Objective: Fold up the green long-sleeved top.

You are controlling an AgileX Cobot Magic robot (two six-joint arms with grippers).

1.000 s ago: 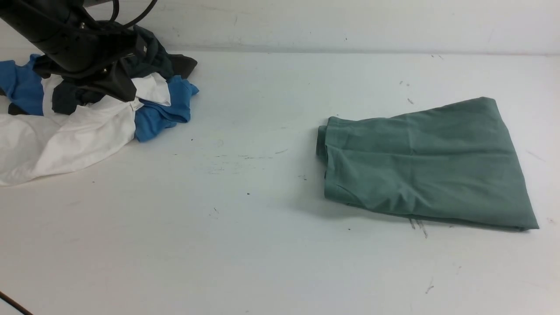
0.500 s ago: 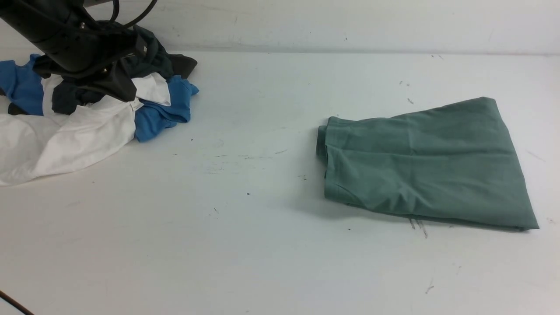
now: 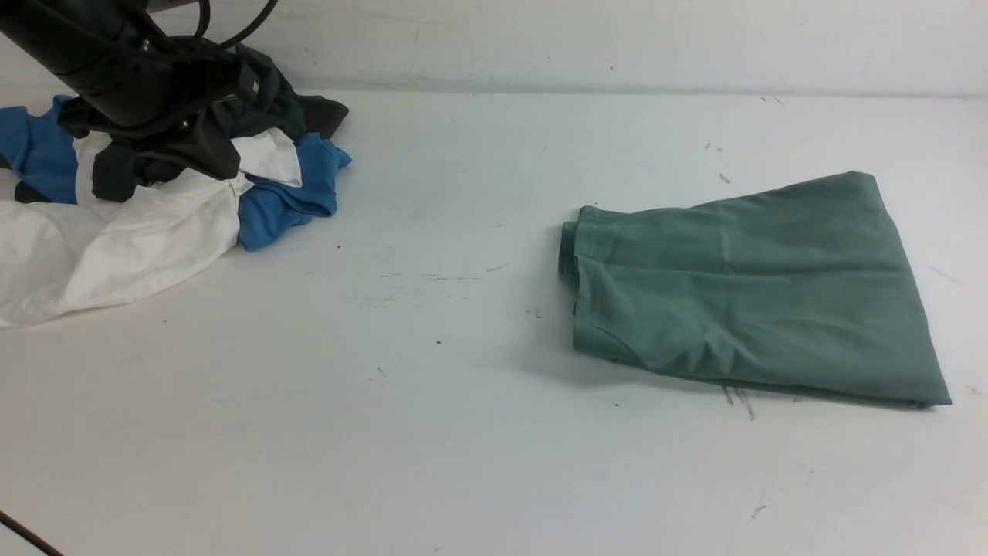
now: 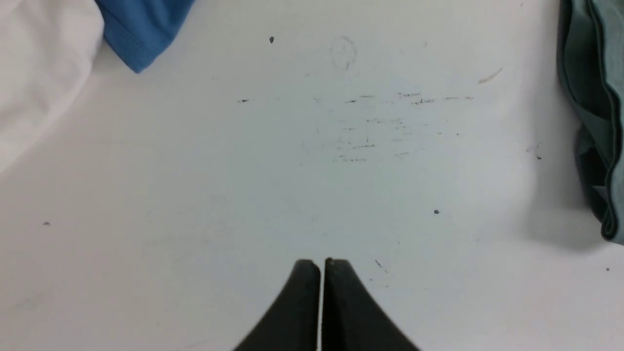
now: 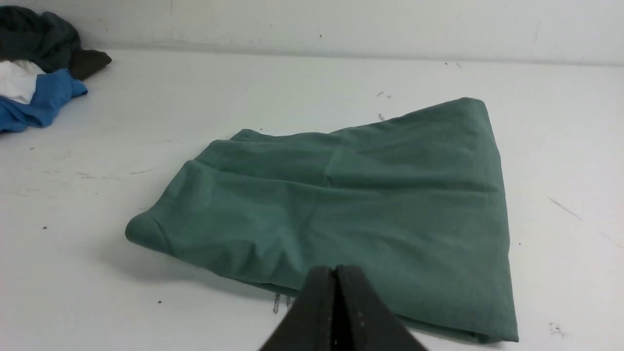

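Note:
The green long-sleeved top [image 3: 749, 286] lies folded into a flat trapezoid on the right half of the white table; its logo and label are hidden. It also shows in the right wrist view [image 5: 351, 204], and its folded edge shows in the left wrist view [image 4: 592, 112]. My left gripper [image 4: 321, 265] is shut and empty, above bare table between the pile and the top. My right gripper [image 5: 335, 270] is shut and empty, held up in front of the top, short of its near edge. In the front view only the left arm [image 3: 131, 77] shows, at upper left.
A pile of blue [image 3: 285, 197], white [image 3: 116, 247] and dark grey [image 3: 278, 104] garments lies at the far left of the table [image 3: 432, 401], under the left arm. The back wall [image 3: 617, 38] rises behind the table.

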